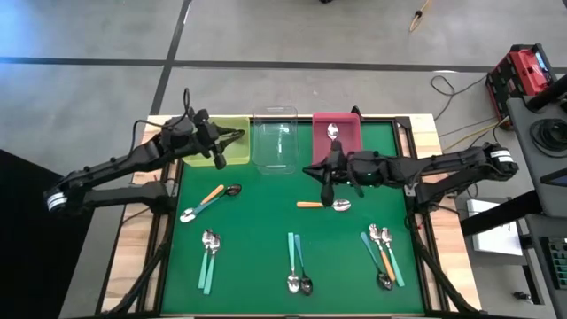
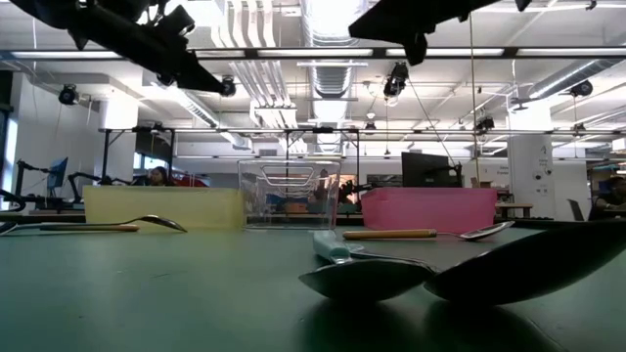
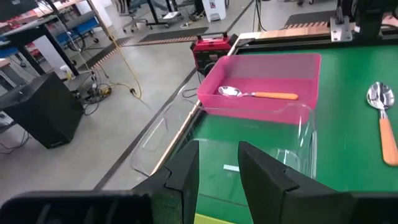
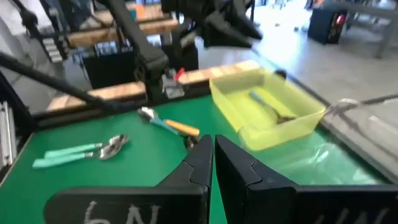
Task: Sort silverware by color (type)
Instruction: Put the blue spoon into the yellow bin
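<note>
My left gripper (image 1: 218, 152) (image 3: 218, 167) hangs open and empty over the yellow bin (image 1: 215, 142), where a teal-handled spoon (image 4: 268, 104) lies. My right gripper (image 1: 326, 184) (image 4: 213, 155) is shut and empty, raised above the green mat just on the far side of a lone orange-handled spoon (image 1: 322, 205). Another orange-handled spoon (image 3: 256, 94) lies in the pink bin (image 1: 337, 135). Flat on the mat are an orange and teal pair (image 1: 211, 201), a teal pair (image 1: 209, 257), another teal pair (image 1: 297, 266) and a mixed group (image 1: 382, 252).
A clear bin (image 1: 275, 142) stands between the yellow and pink bins along the mat's far edge. Wooden table edges (image 1: 425, 133) frame the mat. Bare green mat lies in the middle (image 1: 266, 204). Both arms show high in the low view, above the spoons (image 2: 367, 279).
</note>
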Robot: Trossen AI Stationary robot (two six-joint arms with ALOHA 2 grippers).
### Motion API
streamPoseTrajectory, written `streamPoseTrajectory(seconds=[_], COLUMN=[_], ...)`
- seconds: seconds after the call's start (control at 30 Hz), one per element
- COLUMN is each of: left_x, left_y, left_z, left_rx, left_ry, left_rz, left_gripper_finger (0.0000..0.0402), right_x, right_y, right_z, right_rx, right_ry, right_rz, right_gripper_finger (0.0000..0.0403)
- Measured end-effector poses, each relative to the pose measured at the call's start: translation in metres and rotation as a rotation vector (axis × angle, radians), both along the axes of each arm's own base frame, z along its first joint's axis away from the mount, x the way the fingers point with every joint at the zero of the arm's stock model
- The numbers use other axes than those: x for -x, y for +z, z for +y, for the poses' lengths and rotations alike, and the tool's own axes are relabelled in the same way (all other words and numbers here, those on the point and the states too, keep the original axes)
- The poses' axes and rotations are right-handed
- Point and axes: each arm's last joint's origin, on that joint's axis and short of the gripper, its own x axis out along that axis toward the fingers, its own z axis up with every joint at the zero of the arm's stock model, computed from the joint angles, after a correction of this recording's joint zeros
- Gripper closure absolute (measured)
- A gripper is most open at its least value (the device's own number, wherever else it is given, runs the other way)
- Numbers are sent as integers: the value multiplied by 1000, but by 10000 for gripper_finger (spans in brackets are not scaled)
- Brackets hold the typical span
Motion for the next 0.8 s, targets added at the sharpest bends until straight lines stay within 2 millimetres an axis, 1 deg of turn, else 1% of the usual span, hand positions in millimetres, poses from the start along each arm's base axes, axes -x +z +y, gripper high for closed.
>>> streamPoseTrajectory(seconds=[0.43,0.63,0.8], left_x=[-1,-2,-2], left_y=[-2,-1,-2], left_z=[0,0,0], left_rx=[32,35,37], left_ry=[2,-3,-4], left_rz=[-12,-15,-13], left_gripper_finger=[308,308,308], right_x=[-66,-84,-90], right_y=[-6,-12,-22], right_z=[2,3,5], right_rx=[8,9,-25], right_ry=[-3,3,51], right_rz=[515,694,793], right_gripper_finger=[394,394,394])
